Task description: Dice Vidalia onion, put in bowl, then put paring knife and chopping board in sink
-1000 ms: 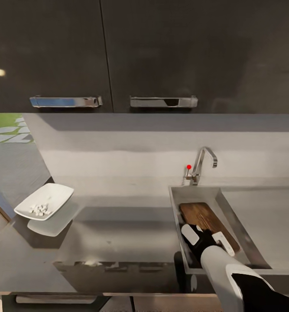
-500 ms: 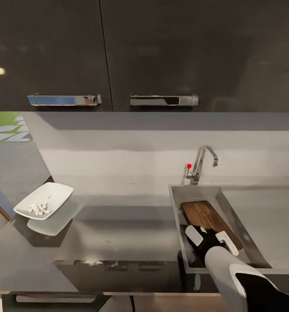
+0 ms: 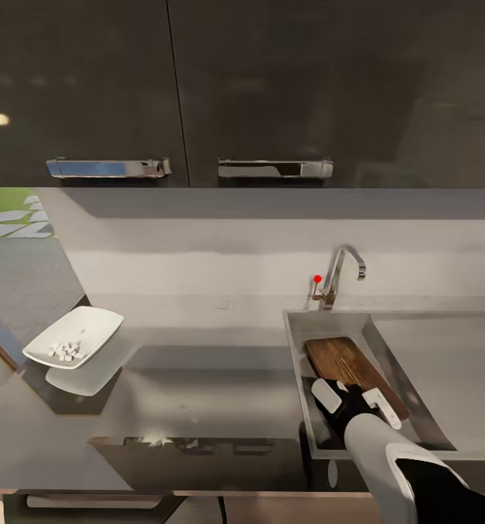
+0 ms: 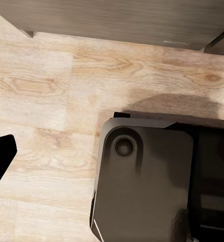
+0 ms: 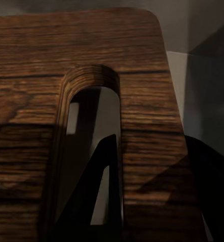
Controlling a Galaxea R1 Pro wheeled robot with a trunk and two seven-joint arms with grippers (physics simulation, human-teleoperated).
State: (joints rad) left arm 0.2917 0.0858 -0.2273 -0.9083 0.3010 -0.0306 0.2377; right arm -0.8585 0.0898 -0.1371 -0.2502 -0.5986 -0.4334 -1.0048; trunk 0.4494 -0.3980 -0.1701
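Desk [image 3: 220, 378]: long grey reflective top running under the dark wall cupboards. Sink [image 3: 294, 342] is sunk into it toward the right end, tap [image 3: 342, 273] at its back rim. White bowl [image 3: 75, 336] sits on the desk well left of the sink, near the left end, with small white diced bits [image 3: 65, 351] inside. Brown chopping board [image 3: 347, 364] lies in the sink basin, slanted against the right wall. Draining surface [image 3: 453, 371] right of the sink. Wood floor [image 4: 46, 101] below, in the left wrist view.

The chopping board [image 3: 347, 367] lies in the sink [image 3: 297, 342], bowl [image 3: 75, 336] far left.
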